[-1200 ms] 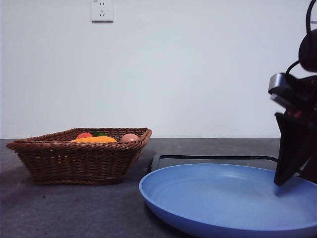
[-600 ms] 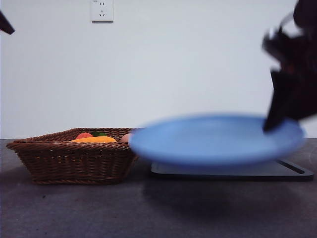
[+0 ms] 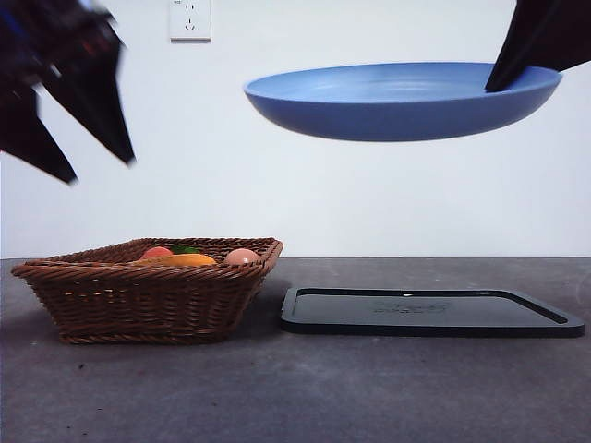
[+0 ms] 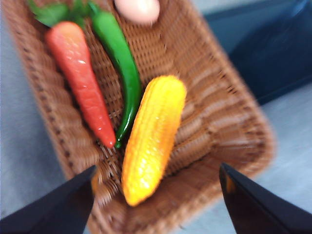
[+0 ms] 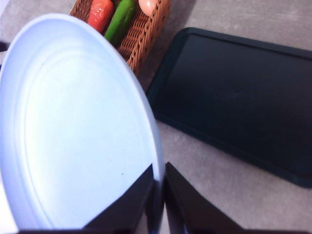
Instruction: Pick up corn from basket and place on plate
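The right gripper point(image 5: 157, 195) is clamped on the rim of the light-blue plate point(image 3: 403, 100), one jaw on the upper face and one beneath, and holds it high in the air, well above the desk point(image 3: 295, 388) and roughly level, its free edge reaching toward the basket side. In the front view this gripper point(image 3: 517, 69) enters from the top right corner, pinching the plate's right edge. Directly under the plate lies a flat black rectangular tray point(image 3: 432, 312), bare on the desk just beside the brown wicker basket point(image 3: 148, 300). The corn point(image 4: 152, 136) lies inside the basket, near one end wall, with its tapered end toward that wall; in the front view only a strip of it point(image 3: 180, 261) shows over the braided rim. Beside the corn, touching or nearly touching it, lies a green chili pepper point(image 4: 119, 63), and next to that a carrot point(image 4: 80, 83) with green leaves; a pale pinkish egg point(image 4: 137, 9) sits at the basket's far end. The left gripper point(image 4: 156, 200) hangs above the basket with its jaws spread wide apart, holding nothing, the corn framed between them; in the front view it point(image 3: 88, 152) appears blurred at the upper left.
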`<action>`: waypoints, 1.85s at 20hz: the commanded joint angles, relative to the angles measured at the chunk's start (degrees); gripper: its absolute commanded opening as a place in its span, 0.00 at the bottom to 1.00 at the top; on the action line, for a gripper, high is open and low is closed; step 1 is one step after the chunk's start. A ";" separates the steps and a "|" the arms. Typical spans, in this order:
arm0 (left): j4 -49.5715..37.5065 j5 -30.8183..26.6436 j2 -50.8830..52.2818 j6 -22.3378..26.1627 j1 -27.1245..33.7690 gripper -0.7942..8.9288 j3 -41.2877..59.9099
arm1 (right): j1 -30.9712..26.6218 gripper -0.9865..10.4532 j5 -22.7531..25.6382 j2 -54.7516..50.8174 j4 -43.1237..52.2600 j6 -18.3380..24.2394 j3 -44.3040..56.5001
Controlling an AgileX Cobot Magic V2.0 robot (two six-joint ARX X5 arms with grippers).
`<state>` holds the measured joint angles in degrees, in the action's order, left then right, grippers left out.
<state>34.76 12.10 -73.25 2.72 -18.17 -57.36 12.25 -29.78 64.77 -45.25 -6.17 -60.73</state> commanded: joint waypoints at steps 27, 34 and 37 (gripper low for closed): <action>2.14 -5.70 -27.50 5.11 -5.57 0.21 -12.33 | -3.50 0.09 -0.17 -1.25 -0.39 1.95 -0.92; 15.23 -1.95 -24.50 3.78 -5.57 0.21 -22.51 | -3.50 0.09 -0.13 -1.14 -0.52 1.84 -0.92; 17.11 7.17 -21.40 2.19 -5.60 0.21 -25.94 | -3.50 0.09 1.70 -0.09 -1.01 1.66 -0.87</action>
<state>51.77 18.46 -94.11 5.82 -23.42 -82.28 8.67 -27.94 63.86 -46.54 -4.71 -60.73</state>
